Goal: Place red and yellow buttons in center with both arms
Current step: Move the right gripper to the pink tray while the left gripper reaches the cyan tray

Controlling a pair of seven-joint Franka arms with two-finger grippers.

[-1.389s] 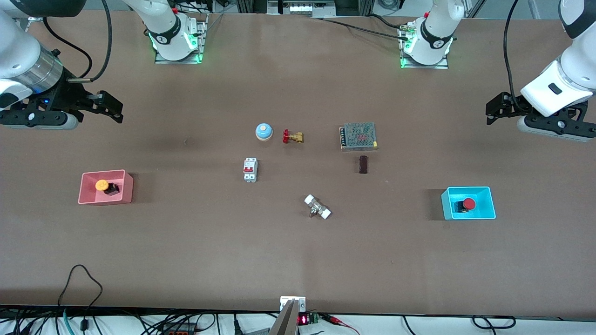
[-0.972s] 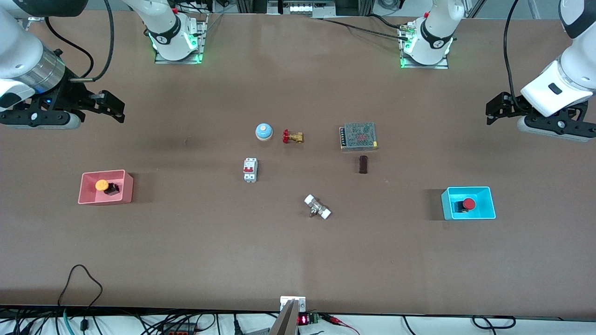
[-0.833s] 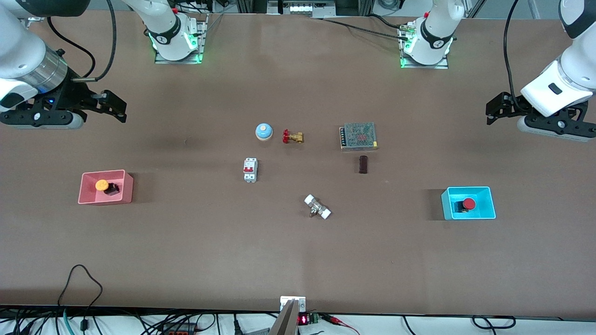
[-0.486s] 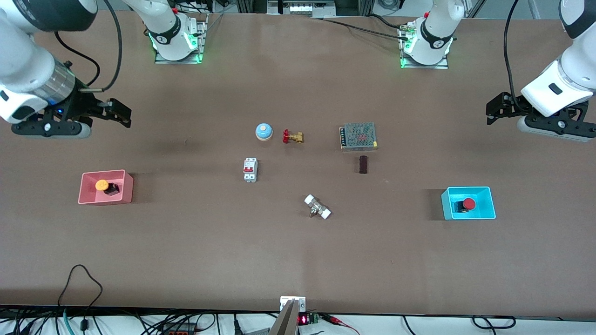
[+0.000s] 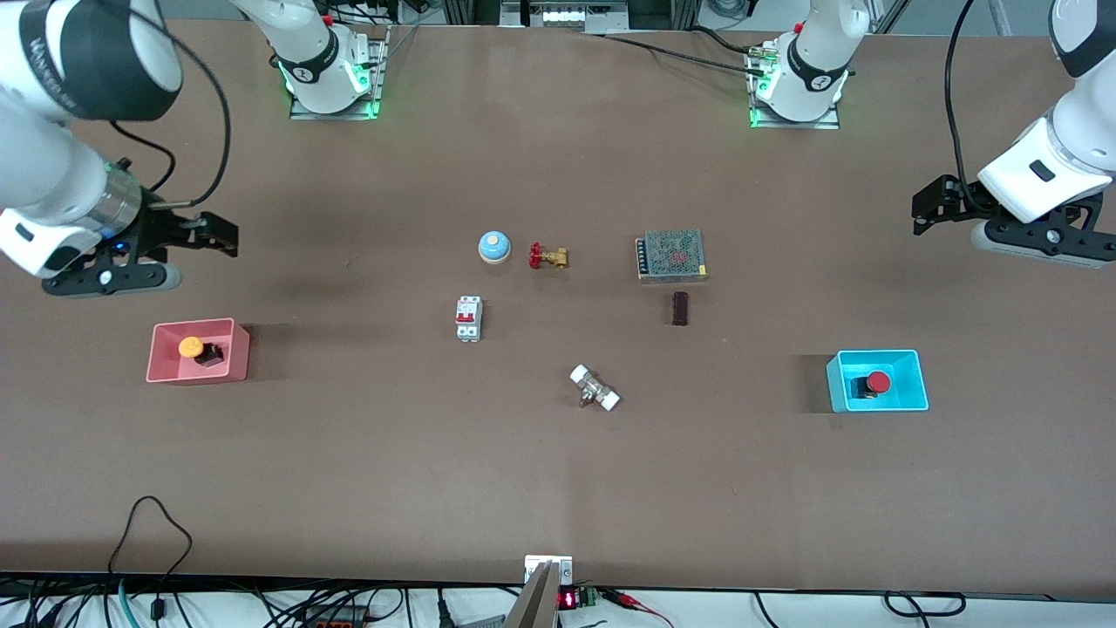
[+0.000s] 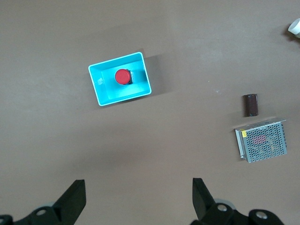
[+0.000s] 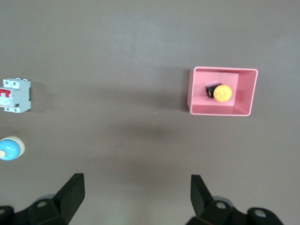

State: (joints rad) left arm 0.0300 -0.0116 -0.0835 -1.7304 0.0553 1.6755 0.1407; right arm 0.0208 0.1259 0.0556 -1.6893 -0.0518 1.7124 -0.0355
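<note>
Buttons (image 5: 191, 347) unmoved in bins; right tool (image 5: 209, 234) lower, nearer pink bin (image 5: 166, 371).

My left wrist view clips a white fitting (image 6: 295, 27) at its 3 o'clock edge. My right wrist view clips the blue bell (image 7: 9, 148) at 9 o'clock. Both wrist views cut their own grippers off at 6 o'clock, showing only finger ends.

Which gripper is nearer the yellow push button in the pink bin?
Right gripper, up over bare table near the yellow push button. Left gripper is at the table's left-arm end.
</note>
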